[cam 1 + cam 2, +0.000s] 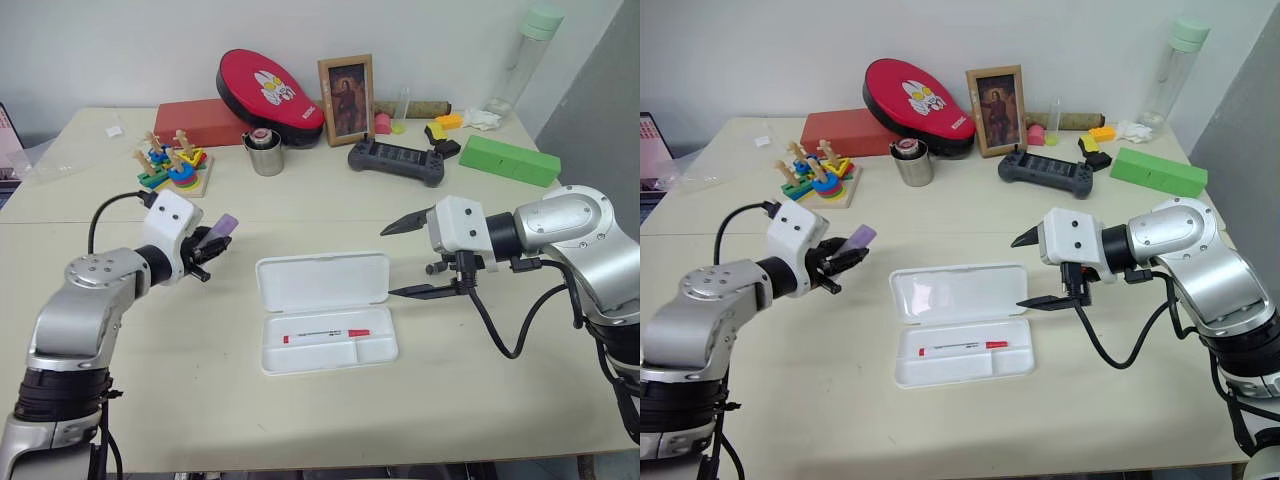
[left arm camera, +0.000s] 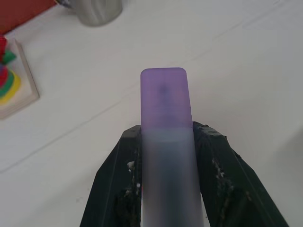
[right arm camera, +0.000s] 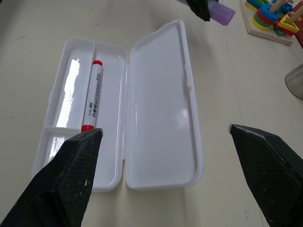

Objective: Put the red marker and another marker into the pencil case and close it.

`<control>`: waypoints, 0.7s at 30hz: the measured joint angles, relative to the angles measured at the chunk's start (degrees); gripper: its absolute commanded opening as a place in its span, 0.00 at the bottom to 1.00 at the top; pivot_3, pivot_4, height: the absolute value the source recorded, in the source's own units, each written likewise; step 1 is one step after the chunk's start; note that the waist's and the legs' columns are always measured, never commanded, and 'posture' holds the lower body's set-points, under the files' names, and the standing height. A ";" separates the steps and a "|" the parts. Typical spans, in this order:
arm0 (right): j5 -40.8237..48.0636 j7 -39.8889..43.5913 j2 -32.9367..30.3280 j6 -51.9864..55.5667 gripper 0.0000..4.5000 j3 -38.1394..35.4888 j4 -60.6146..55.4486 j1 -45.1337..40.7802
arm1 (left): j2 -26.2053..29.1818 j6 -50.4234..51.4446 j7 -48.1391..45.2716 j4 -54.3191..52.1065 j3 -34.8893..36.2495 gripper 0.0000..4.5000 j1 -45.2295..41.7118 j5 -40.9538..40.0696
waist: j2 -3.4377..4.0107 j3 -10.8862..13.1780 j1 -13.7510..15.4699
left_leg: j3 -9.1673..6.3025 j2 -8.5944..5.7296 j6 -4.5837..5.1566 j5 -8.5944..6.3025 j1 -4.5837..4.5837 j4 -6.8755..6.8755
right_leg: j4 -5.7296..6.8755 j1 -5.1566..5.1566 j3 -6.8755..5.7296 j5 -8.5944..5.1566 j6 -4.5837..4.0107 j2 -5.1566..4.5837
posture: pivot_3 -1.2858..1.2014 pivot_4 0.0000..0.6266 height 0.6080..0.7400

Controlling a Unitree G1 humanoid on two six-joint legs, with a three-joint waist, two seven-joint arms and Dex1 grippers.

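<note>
I'm looking at a pale beige table (image 1: 120, 370) with a seam running across it. Sitting near the middle is the flat white plastic pencil case (image 1: 325, 312), lying open. Along the back I'm seeing a wooden ring-stacking toy (image 1: 172, 168), a small metal cup (image 1: 265, 154), a red box (image 1: 205, 122), a framed picture (image 1: 346, 99), a black game controller (image 1: 396, 161), a green box (image 1: 509, 159) and a tall clear bottle (image 1: 525, 55).

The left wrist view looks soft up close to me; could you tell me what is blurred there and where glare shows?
Left wrist view: the lilac marker in the left hand is blurred. Right wrist view: window-like glare patches lie in the pencil case tray beside the red marker.
</note>
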 measured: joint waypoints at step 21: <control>-0.04 3.50 -1.96 -4.12 1.00 -0.55 0.49 1.18 | 7.82 3.41 -17.82 -27.70 -3.00 0.27 7.31 -20.31 | 0.01 0.00 -0.05 | 0.04 0.01 0.00 0.00 0.00 -0.06 | -0.12 0.00 0.04 0.00 0.00 0.00 | 0.52 0.24 1.00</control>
